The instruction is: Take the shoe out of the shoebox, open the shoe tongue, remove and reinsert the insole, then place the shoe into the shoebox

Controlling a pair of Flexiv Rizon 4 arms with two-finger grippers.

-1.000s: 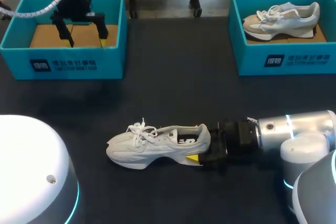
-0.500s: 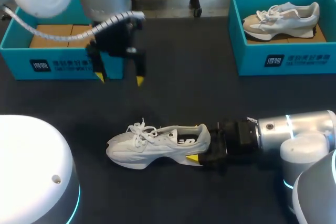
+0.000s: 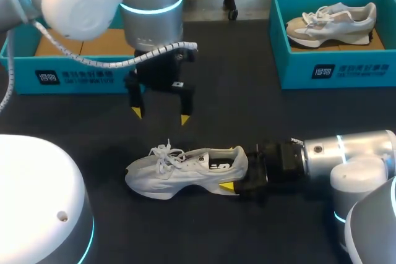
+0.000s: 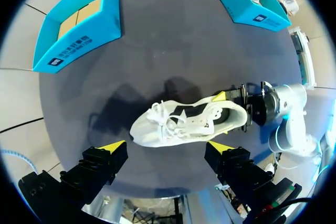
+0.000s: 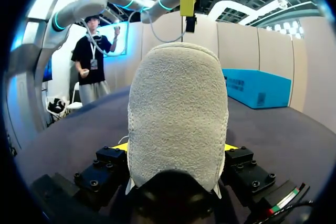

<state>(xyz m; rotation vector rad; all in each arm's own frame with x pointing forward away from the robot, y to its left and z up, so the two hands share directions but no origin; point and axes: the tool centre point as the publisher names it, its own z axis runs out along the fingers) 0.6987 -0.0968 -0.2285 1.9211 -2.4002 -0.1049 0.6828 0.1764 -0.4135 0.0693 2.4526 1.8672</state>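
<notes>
Findings at the time of inspection. The white shoe (image 3: 185, 171) stood upright on its sole on the dark table (image 3: 247, 115), out of both boxes, in the near middle of the surface. Its toe pointed toward my left side and its heel toward my right. The laces lay in a loose bunch over the tongue, and the opening showed a dark interior.

My right gripper (image 3: 238, 176) was low at the table, clamped on the heel of the shoe. One yellow-tipped finger pressed each side of the heel, and the right wrist view confirmed contact on both sides.

My left gripper (image 3: 160, 115) hung above the table just beyond the shoe, over the lace end, pointing downward. Its fingers were spread wide and held nothing. In the left wrist view the shoe lay ahead of the two tips, clear of both.

The left shoebox (image 3: 74, 78) sat at the far left of the table, its brown cardboard floor partly showing behind my left arm. The right shoebox (image 3: 334, 72) sat at the far right and held a second shoe (image 3: 331, 23), pale with a tan toe, resting on its sole.
</notes>
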